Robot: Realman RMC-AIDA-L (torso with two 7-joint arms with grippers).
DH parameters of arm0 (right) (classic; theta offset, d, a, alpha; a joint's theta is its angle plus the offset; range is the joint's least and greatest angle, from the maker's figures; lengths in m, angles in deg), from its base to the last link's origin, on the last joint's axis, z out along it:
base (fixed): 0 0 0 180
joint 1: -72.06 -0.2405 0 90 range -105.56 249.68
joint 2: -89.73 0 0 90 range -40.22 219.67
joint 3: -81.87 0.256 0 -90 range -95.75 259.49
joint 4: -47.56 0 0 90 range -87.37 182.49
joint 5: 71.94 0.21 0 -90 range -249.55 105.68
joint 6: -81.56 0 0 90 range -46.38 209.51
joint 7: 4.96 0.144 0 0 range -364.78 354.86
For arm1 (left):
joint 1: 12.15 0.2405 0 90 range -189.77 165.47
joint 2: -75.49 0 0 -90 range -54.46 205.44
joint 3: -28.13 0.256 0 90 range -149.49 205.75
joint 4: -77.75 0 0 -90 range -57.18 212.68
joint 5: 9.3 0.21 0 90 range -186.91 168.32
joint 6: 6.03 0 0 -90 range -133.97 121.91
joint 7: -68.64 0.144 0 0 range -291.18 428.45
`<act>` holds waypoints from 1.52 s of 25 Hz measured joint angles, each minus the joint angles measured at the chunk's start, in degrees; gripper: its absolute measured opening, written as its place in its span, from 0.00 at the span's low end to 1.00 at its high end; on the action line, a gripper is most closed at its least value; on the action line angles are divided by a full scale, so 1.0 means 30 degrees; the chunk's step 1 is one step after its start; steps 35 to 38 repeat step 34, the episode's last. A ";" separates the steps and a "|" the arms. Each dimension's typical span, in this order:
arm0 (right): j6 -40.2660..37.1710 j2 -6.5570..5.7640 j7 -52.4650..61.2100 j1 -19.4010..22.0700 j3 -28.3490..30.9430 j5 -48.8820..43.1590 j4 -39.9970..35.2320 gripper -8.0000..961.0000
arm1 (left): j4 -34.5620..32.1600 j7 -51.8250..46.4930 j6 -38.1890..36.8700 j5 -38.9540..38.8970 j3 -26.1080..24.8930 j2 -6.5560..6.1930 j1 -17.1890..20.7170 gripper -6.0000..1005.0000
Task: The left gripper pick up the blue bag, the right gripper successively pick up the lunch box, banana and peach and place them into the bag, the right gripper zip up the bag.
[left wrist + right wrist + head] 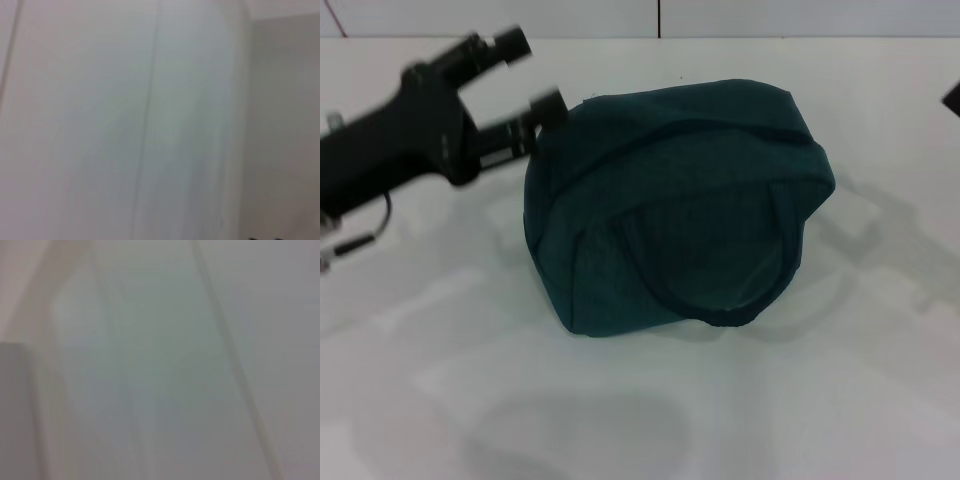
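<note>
A white table (650, 420) fills the head view, smooth and slightly glossy, with soft grey shadows pooled in front of and beside the load it carries; along its far edge runs a pale wall (520, 15) broken by one dark vertical seam. The left gripper (525, 75) reaches in from the robot's left, raised above the surface, its two dark fingers (508, 43) spread apart with nothing between them. The blue bag (675, 205) sits just beyond those fingertips on the side away from the arm, the lower finger's tip lying at or against the bag's near upper edge; whether it actually touches the fabric is hard to judge. The bag lies slumped on the table as a rounded dark teal mound, a padded loop handle (720, 300) draped across its front face. Its zipper, pull and logo cannot be made out, and the folds hide whether the mouth is open or closed. A small dark sliver at the right border of the head view (952, 97) is cut off too much to identify. The left arm's rear part is also cropped by the frame edge. Both wrist views show only pale, featureless surfaces with faint streaks, so nothing there can be placed.
</note>
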 joint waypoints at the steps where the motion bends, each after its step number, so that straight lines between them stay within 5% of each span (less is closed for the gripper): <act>1: -0.0027 -0.0146 0.0648 -0.0153 -0.0004 -0.0603 -0.0535 0.56 | 0.0582 0.0600 -0.0363 0.0002 0.0012 0.0001 0.0093 0.68; 6: -0.0266 -0.0827 0.4176 -0.1298 0.0107 -0.4519 -0.2700 0.67 | 0.4663 0.5242 -0.1879 0.0135 0.0060 0.0028 0.0301 0.82; 12: -0.2738 -0.1113 0.5039 -0.3298 0.0122 -0.8725 -0.2846 0.66 | 0.5325 0.5757 -0.2541 0.0087 0.2116 -0.0004 0.0110 0.87; 22: -0.3354 -0.0483 0.4960 -0.3559 0.0219 -0.9854 -0.2868 0.66 | 0.4619 0.4643 -0.2554 0.0127 0.3928 -0.0086 -0.0012 0.87; 38: -0.3403 -0.0437 0.4939 -0.3435 0.0200 -0.9877 -0.2878 0.66 | 0.4712 0.4242 -0.2430 0.0255 0.3939 -0.0086 -0.0035 0.87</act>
